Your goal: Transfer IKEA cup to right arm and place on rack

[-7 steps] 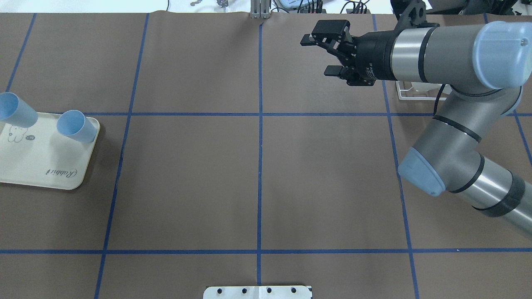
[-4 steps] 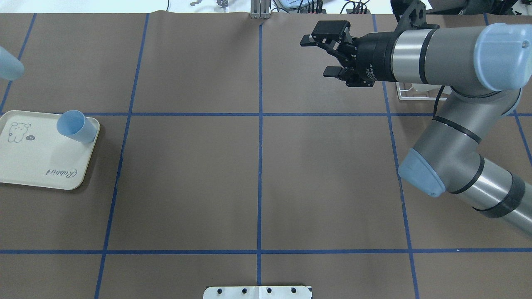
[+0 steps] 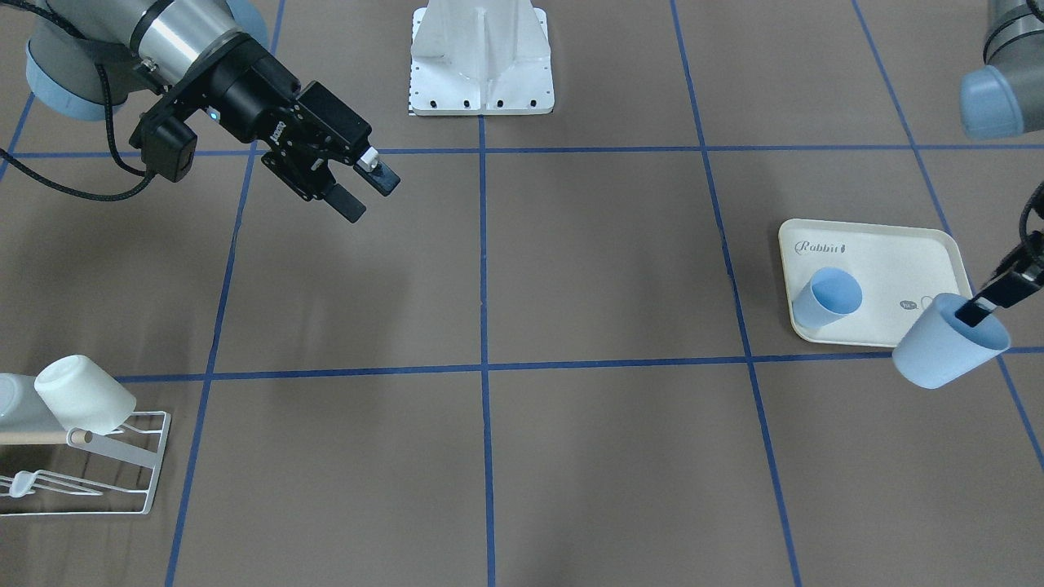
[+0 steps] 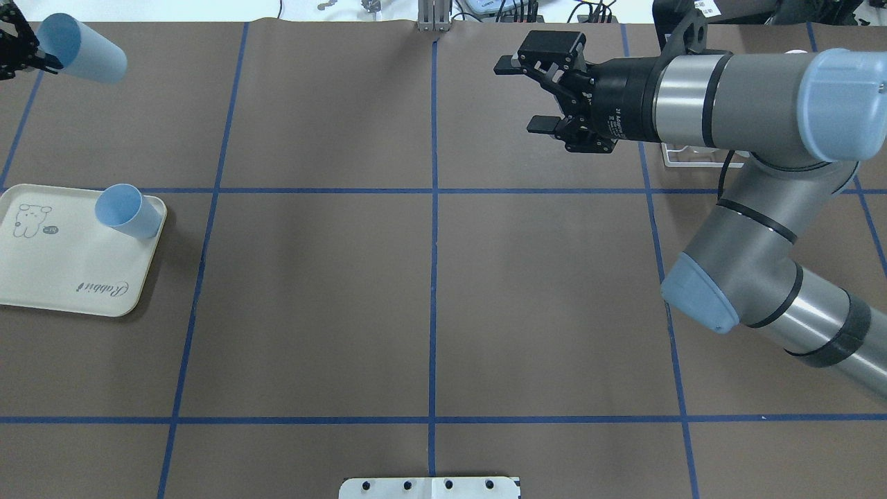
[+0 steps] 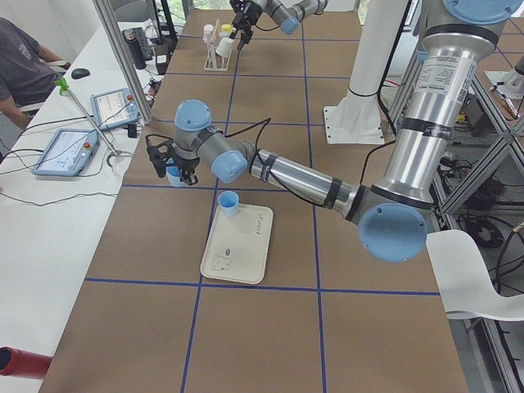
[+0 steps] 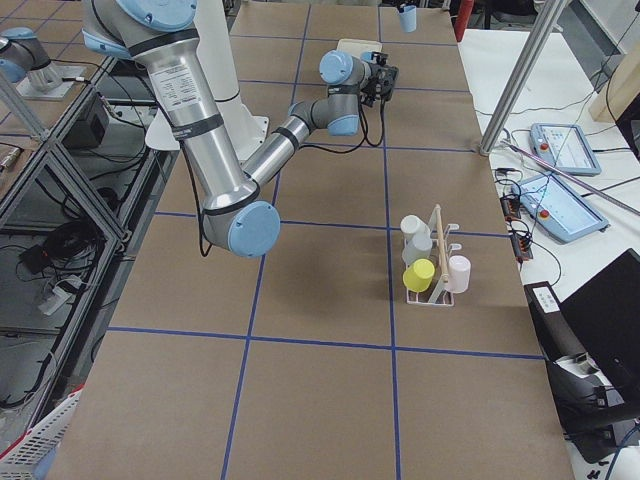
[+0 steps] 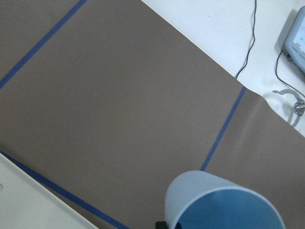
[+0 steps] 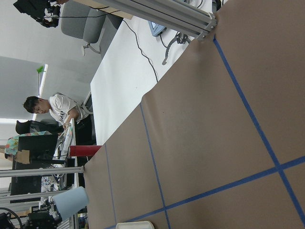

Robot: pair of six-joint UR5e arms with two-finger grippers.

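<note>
My left gripper (image 4: 31,61) is shut on the rim of a light blue IKEA cup (image 4: 82,48), one finger inside it, and holds it tilted in the air beyond the tray at the far left of the table. The same cup (image 3: 948,342) shows in the front view and fills the bottom of the left wrist view (image 7: 224,202). My right gripper (image 4: 520,96) is open and empty, pointing left above the far right-centre of the table (image 3: 371,197). The white wire rack (image 3: 122,466) with its wooden dowel carries a white cup (image 3: 81,393); the right arm hides most of the rack (image 4: 673,161) from overhead.
A cream rabbit-print tray (image 4: 62,277) at the left holds another blue cup (image 4: 125,211). The rack also carries a yellow cup (image 6: 418,275) and others. A person (image 5: 20,65) sits at the side desk with tablets and cables. The robot's white base plate (image 3: 481,90) sits at the middle of the table's near edge.
My left gripper has lifted the blue cup off the tray and carried it toward the table's far side and slightly rightward. My right gripper has shifted a little left and nearer, still open.
</note>
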